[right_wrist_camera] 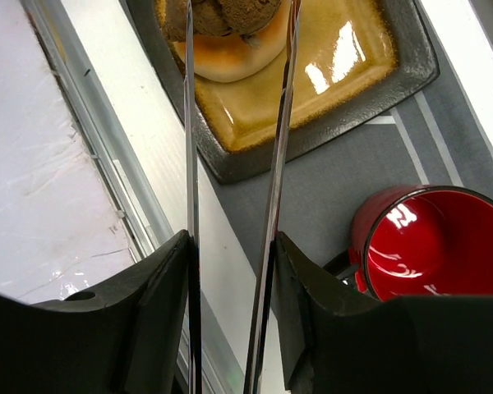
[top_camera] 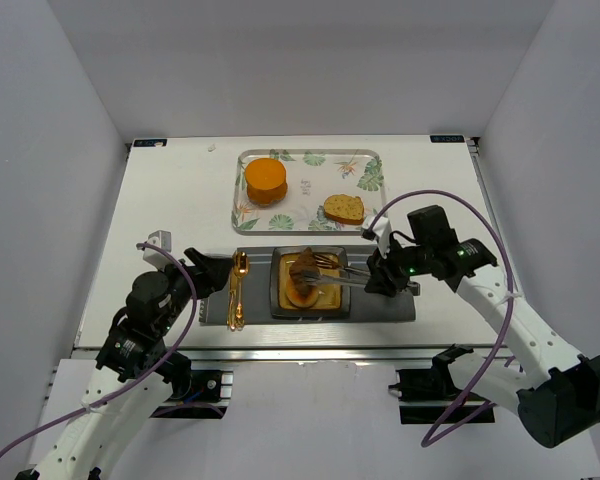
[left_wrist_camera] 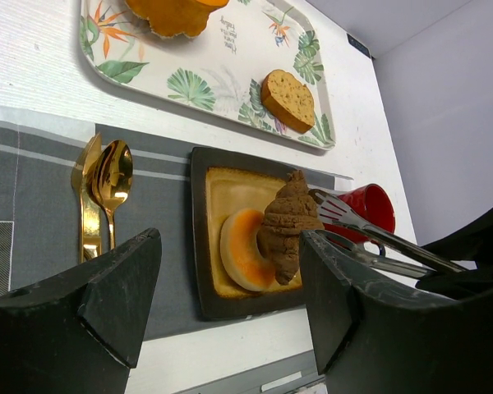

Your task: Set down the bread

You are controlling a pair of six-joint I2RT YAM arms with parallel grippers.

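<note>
A white table [top_camera: 180, 200] carries a leaf-patterned tray [top_camera: 310, 157] at the back. The bread [top_camera: 344, 208] lies flat on the tray's right end, well apart from both arms. Nearer, a grey mat [top_camera: 385, 308] holds a square dark plate [top_camera: 277, 285] with a donut [left_wrist_camera: 240, 250]. The right gripper [right_wrist_camera: 232, 246] clamps tongs [top_camera: 348, 274] whose tips pinch a brown pastry [left_wrist_camera: 287, 230] over the donut. The left gripper [top_camera: 212, 270] gapes empty beside a gold spoon [left_wrist_camera: 112, 176].

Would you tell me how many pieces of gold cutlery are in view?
2. A gold spoon and a gold knife lie side by side on the grey placemat, left of the dark square plate.
</note>
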